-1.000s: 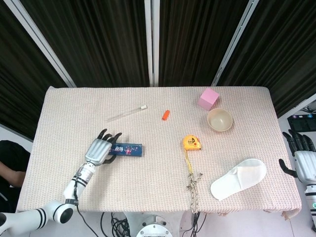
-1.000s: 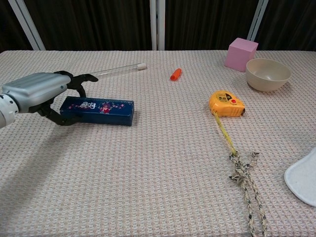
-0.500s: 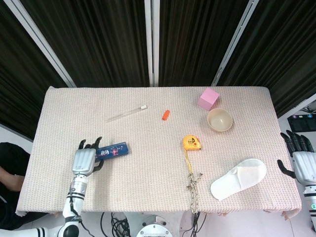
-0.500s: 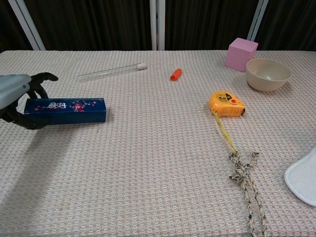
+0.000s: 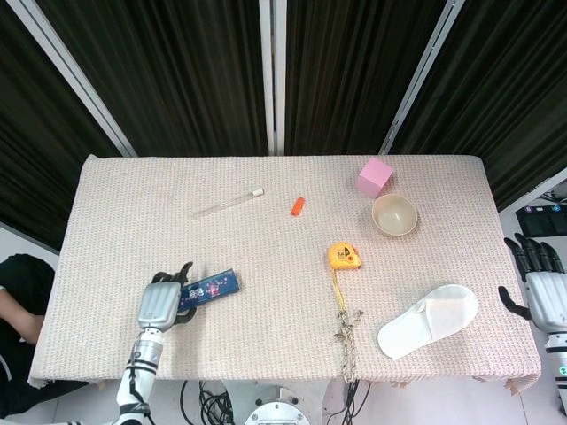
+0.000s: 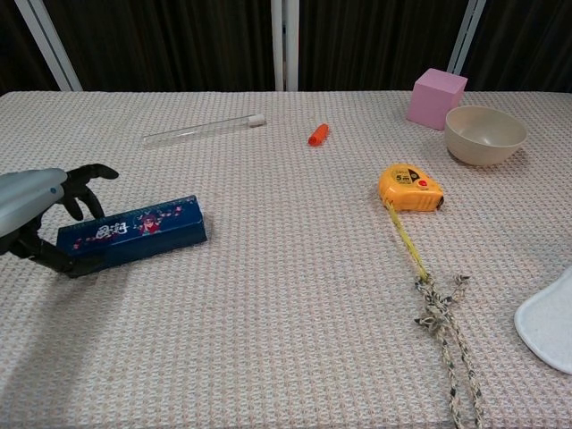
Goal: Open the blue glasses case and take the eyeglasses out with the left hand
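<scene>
Closed blue glasses case (image 6: 132,234) has the open left hand around its left end, lying on the desk (image 6: 286,295) front-left. Right hand (image 5: 542,283) hangs off-desk, fingers spread, empty.

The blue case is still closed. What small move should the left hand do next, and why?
Probably settle the blue glasses case flat and work a finger toward its lid seam. The left hand is open around its near end, the case lies skewed on the table, and the lid is shut.
</scene>
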Controlling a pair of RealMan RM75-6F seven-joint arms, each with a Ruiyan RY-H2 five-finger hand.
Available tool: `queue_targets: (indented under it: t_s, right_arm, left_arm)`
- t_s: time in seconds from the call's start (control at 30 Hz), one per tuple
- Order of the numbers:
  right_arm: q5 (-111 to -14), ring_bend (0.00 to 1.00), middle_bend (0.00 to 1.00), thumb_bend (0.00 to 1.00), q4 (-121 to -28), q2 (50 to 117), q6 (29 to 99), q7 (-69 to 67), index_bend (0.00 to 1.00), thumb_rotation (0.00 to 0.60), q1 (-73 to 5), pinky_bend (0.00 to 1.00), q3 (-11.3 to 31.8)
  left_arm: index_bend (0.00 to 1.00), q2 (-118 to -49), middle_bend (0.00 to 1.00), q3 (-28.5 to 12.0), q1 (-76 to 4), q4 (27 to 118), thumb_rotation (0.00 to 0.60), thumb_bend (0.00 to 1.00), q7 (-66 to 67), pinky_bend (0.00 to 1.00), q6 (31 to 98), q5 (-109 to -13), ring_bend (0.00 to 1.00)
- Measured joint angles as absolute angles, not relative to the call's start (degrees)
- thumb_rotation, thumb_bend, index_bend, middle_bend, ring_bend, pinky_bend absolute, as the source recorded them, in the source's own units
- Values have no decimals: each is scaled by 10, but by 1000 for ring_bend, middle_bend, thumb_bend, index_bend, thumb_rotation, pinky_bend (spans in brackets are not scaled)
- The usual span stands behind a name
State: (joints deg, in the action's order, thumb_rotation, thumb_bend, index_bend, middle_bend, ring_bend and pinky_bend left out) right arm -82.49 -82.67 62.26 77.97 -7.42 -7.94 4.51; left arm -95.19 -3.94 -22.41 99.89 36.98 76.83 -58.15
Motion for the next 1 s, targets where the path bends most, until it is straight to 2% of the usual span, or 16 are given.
queue_targets:
  t_s: [0.23,0.37,0.5,1.0]
  right_arm:
    - [-826,0,0,310,-826,624,780,-72,0,600,-80,0,45]
    - [-826,0,0,310,-827,623,779,-71,0,600,-80,0,45]
    - [-825,0,0,311,-828,624,776,-68,0,600,-81,0,44]
    - [-822,0,0,310,-826,625,774,-68,0,600,-81,0,44]
  left_arm:
    - [94,-942,186,-34,-224,1018,600,244,380,206,769,-588,224]
    - [109,-929,254,-33,-226,1027,600,294,392,219,773,-603,221]
    - [111,-916,280,-35,-228,1033,600,321,397,223,770,-599,221]
    - [108,-907,281,-38,-234,1039,600,312,368,223,740,-587,221]
